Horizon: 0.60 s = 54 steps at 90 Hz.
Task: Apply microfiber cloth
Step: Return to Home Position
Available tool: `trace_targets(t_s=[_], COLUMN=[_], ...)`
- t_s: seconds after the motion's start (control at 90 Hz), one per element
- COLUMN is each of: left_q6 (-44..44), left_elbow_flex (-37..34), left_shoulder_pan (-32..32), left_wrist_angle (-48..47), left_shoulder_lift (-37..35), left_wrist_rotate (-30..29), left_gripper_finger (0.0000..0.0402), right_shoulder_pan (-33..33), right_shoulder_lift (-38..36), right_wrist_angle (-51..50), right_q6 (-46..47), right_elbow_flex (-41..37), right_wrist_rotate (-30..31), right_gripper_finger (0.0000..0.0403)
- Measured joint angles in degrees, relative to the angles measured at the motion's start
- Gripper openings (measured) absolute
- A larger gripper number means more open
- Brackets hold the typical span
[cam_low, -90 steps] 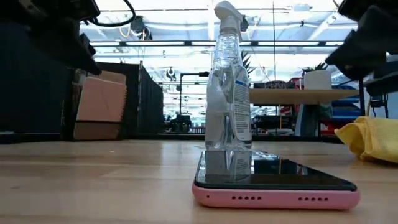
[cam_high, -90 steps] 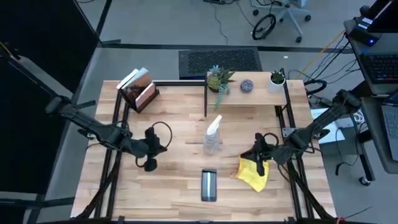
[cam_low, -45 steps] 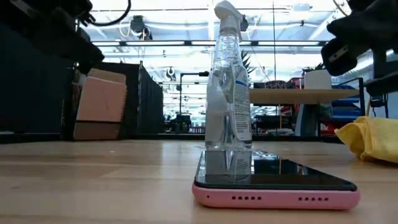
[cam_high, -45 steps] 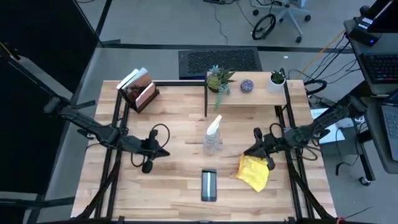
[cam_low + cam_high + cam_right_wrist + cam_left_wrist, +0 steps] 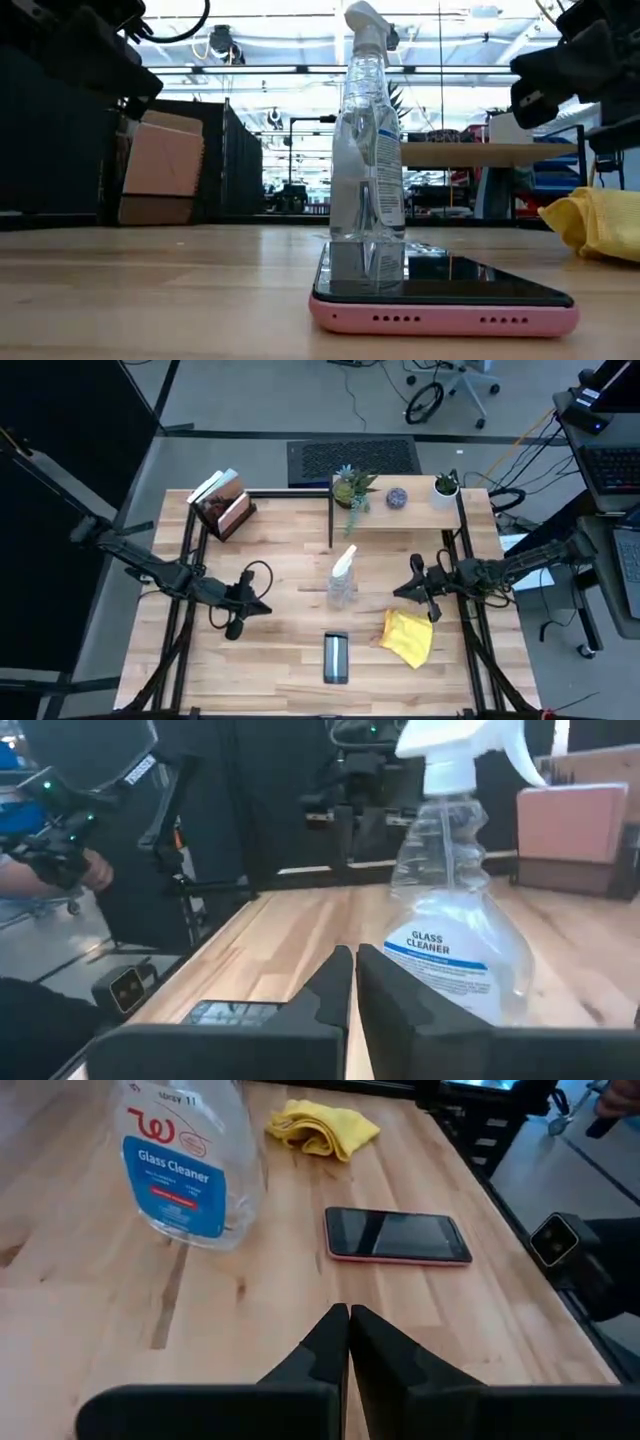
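While the cloth [image 5: 408, 637] is lying bunched on the tabletop [image 5: 280, 550] near the phone [image 5: 336, 658], the left claw [image 5: 244, 616] and right claw [image 5: 413, 591] are hovering empty and pinched together, so homing is calling for slow, raised retreats keeping clear of the bottle [image 5: 343, 580].

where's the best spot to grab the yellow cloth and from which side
Pinch the microfiber cloth at its bunched, raised folds near the middle, coming straight down from above. It lies crumpled on the table, so its edges sit flat on the wood while the folds stand up enough to close on. The right end effector is nearest; it is shut and would likely have to open first.
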Motion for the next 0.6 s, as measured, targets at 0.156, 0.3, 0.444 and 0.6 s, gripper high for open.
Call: trace_targets(t_s=[0.156, 0.3, 0.444, 0.6], left_q6=[1.63, 4.32, 7.75, 9.01], left_elbow_flex=[0.00, 0.00, 0.00, -1.79], left_shoulder_pan=[0.50, 1.97, 4.35, 7.06], left_wrist_angle=[-0.05, -0.04, -0.20, 0.12], left_shoulder_lift=[-0.64, -3.19, -6.87, -11.47], left_wrist_rotate=[0.04, 0.07, 0.70, 5.25], left_gripper_finger=[0.0001, 0.0001, 0.0001, 0.0001], right_shoulder_pan=[-0.13, -0.13, -0.13, -0.11], right_shoulder_lift=[-0.65, -0.66, -0.66, -0.68], right_wrist_angle=[-0.90, -0.30, -0.31, -0.28], right_q6=[-0.50, -1.17, -1.54, -1.29], right_elbow_flex=[0.02, 0.02, 0.02, 0.02], right_wrist_rotate=[-0.11, -0.11, -0.09, -0.09], right_gripper_finger=[0.0002, 0.0002, 0.0002, 0.0002])
